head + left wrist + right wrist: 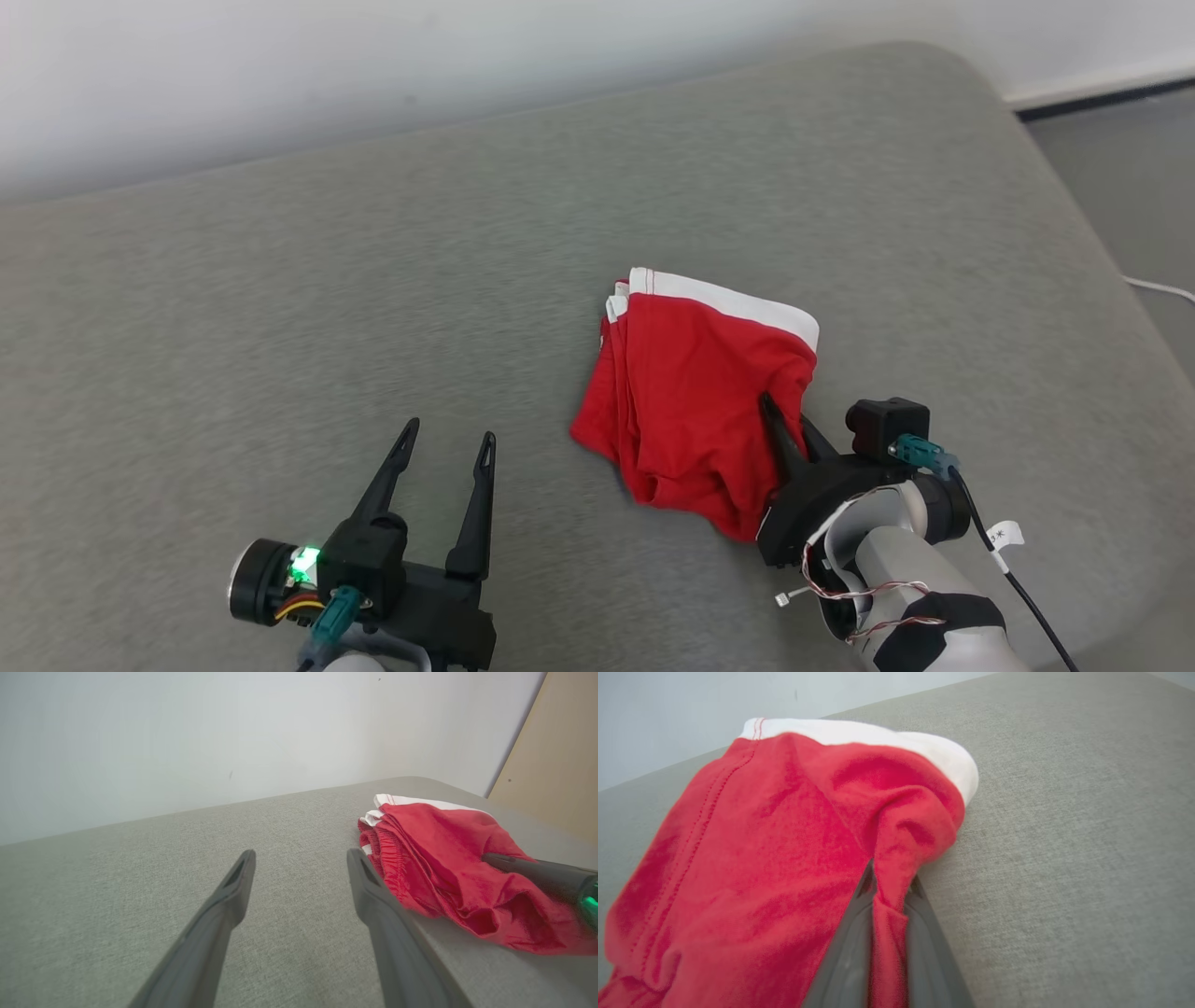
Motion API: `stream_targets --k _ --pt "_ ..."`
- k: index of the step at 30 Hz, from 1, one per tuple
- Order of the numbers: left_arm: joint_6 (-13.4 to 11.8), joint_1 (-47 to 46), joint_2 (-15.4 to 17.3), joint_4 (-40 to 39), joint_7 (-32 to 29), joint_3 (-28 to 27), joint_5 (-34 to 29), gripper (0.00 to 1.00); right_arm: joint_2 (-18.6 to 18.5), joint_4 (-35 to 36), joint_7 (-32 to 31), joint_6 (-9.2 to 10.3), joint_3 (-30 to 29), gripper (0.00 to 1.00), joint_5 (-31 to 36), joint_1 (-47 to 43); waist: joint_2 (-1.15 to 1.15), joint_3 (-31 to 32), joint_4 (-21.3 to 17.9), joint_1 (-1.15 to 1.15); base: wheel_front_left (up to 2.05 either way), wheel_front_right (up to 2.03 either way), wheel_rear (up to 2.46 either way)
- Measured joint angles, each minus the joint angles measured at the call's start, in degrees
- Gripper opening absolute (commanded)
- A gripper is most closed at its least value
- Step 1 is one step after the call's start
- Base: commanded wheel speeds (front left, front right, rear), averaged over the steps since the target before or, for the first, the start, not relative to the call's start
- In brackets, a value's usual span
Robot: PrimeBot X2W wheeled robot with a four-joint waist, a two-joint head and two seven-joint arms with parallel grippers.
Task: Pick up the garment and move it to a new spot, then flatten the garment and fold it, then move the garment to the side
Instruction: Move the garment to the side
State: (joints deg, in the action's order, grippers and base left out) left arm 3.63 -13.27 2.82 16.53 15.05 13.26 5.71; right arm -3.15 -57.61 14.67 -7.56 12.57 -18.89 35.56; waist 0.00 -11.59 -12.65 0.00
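Clearly the garment point(691, 392), red cloth with a white band along its top edge, lies bunched in several layers right of centre in the head view, on the grey fabric-covered worktop point(280, 327). It looks light, soft and limp, so I judge it will sag and unfold from whatever point lifts it. The rough covering beneath may also drag at it a little. The band edge or a corner of the stacked layers seems the firmest place to take hold, since a pinch on a loose fold may raise one layer alone. The right claw point(786, 415) is pressed together on such a fold at the garment's lower right edge, a ridge of red cloth caught between its fingers. The left claw point(449, 431) stands spread at the lower left of the head view, apart from the cloth and holding nothing. How many layers the pinch has caught is hidden, as is the garment's underside, and its exact cut is hard to make out.
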Motion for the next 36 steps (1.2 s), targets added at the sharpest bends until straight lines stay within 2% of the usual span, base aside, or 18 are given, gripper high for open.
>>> stream_targets --k 10,17,24,31,36 --pt "1.6 -1.9 0.0 0.4 0.0 0.5 -2.1 1.0 0.0 2.2 0.3 0.01 4.5 0.0 -3.0 0.1 0.0 -1.4 -12.6 -0.01 0.0 0.0 0.0" --pt "2.0 -2.9 0.1 0.7 0.0 0.1 -2.8 1.0 -2.3 3.8 0.3 0.0 4.8 0.0 2.5 4.1 0.0 -5.1 -16.7 0.0 0.0 0.0 0.0" --pt "1.9 -5.3 0.4 0.5 0.0 0.4 -4.2 1.0 -6.7 2.9 0.3 0.01 3.6 0.0 7.0 10.7 0.0 -8.2 -15.2 0.0 0.0 0.0 0.0" --pt "1.4 -8.2 0.5 -1.8 0.0 1.4 -5.3 1.0 -13.4 -4.4 0.3 0.0 1.1 0.0 11.5 19.5 0.0 -11.8 -9.2 0.0 0.0 0.0 0.0" --pt "0.7 -9.5 0.5 -3.6 0.0 2.1 -5.4 1.0 -19.9 -11.2 0.0 0.0 -2.5 0.0 15.0 24.0 0.0 -14.6 -4.0 0.01 0.0 0.0 0.0"
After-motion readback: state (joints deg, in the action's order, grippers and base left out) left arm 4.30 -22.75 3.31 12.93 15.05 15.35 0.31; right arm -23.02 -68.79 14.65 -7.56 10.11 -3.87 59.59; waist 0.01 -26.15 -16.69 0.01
